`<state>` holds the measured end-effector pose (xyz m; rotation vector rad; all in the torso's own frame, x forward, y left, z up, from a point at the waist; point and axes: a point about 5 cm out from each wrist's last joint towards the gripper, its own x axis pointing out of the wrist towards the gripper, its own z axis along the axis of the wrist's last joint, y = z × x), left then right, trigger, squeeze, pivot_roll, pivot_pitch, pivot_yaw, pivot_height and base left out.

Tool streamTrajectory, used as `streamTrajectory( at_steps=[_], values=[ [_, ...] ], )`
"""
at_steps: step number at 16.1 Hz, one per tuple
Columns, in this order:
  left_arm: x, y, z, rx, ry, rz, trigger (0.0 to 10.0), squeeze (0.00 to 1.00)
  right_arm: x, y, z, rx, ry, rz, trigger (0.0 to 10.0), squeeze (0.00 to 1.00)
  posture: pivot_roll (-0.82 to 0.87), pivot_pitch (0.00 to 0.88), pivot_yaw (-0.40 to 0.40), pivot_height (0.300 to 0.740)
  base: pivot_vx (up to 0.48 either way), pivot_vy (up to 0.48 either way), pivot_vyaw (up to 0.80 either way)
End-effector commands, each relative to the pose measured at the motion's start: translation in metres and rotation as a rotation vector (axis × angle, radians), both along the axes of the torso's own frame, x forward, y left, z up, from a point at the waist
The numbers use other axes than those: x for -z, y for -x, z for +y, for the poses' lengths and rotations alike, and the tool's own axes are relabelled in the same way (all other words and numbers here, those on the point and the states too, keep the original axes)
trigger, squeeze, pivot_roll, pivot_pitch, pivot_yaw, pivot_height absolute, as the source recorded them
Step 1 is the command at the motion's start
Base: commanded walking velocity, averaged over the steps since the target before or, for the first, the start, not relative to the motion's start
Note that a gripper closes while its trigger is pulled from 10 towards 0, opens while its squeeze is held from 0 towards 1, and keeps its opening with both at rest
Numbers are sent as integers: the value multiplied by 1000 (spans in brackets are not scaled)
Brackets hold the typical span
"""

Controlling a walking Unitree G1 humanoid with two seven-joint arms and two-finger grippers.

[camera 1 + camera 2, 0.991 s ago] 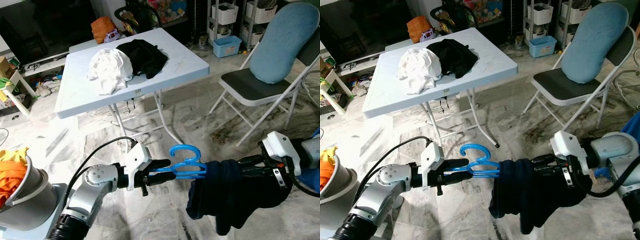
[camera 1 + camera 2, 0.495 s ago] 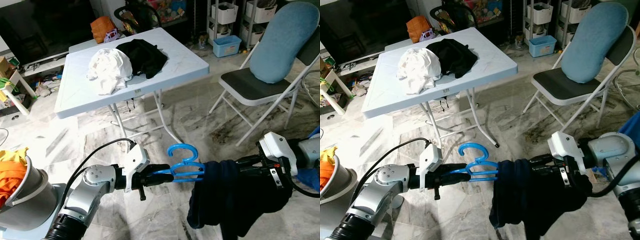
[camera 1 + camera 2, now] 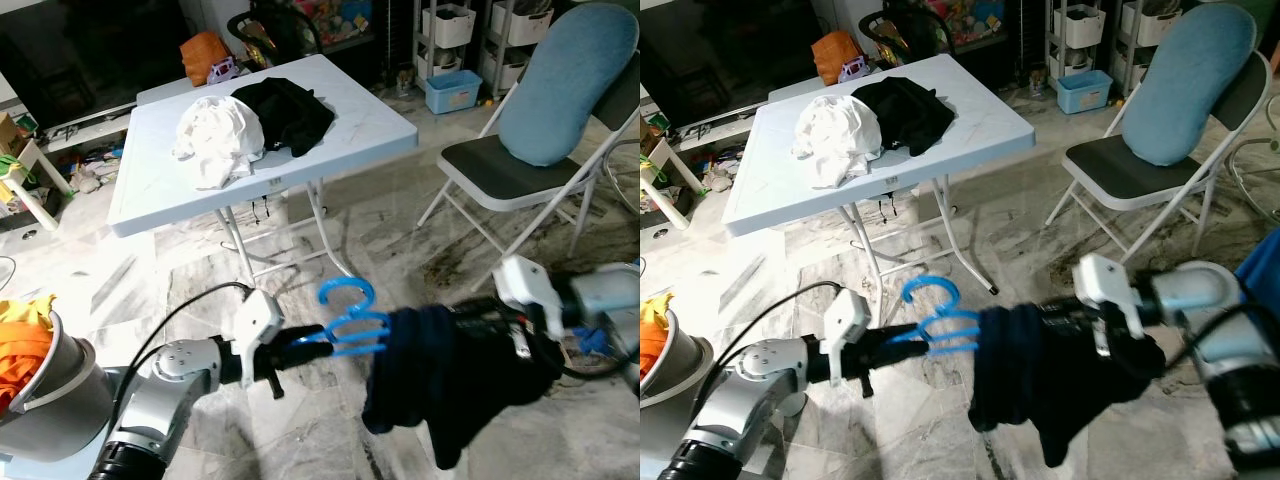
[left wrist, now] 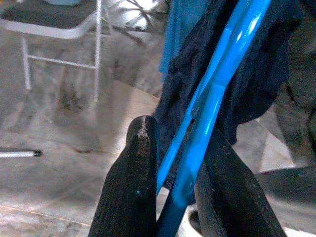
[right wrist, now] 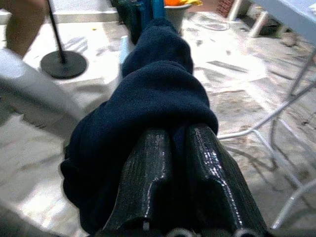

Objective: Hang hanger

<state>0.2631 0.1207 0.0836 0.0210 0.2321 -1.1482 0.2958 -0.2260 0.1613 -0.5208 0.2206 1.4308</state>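
Note:
A blue plastic hanger [image 3: 350, 318] hangs low over the marble floor in front of me, its hook pointing up. My left gripper [image 3: 303, 343] is shut on one end of it, and in the left wrist view the black fingers [image 4: 140, 163] clamp the blue bar [image 4: 217, 84]. A dark navy garment [image 3: 452, 378] is draped over the hanger's other end and sags toward the floor. My right gripper [image 5: 177, 132] is shut on that garment [image 5: 158, 89], with its fingertips buried in the cloth. The right wrist [image 3: 525, 285] appears blurred.
A light blue folding table [image 3: 150, 190] stands ahead with a white garment [image 3: 218, 138] and a black one [image 3: 290, 110] on it. A folding chair [image 3: 500, 180] with a blue cushion is at the right. A basket of orange clothes [image 3: 25, 345] sits at my left. A stand's round base [image 5: 63, 63] rests on the floor.
Both arms have carried the hanger and the navy garment a little to the left. The right arm is now blurred. Both grips hold as before.

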Motion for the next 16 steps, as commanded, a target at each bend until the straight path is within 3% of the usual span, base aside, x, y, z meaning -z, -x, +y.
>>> streamTrajectory(
  at_steps=[1,3,5,10,13,16],
  values=[
    [-3,2,-3,-1,63,-17,0,0,-16,-14,8,64,-93,-69,10000,996,-127,0,152,740,0,0,0],
    [4,8,0,-41,78,12,0,0,-16,-20,12,97,-107,-31,10000,1000,-124,0,147,740,0,0,0],
    [8,10,-1,-90,95,13,0,0,-14,-27,20,164,-125,-140,10000,1000,-126,0,145,740,0,0,0],
    [10,11,-3,-162,104,-22,0,0,-7,-36,26,303,-105,-275,10000,1000,-124,0,143,740,0,0,0],
    [11,8,-1,-209,103,-32,0,0,-9,-43,29,360,-104,-290,10000,1000,-129,0,141,740,0,0,0],
    [12,4,-4,-224,93,-37,0,0,-12,-46,34,368,-163,-295,10000,1000,-130,0,140,740,0,0,0]
  ],
)
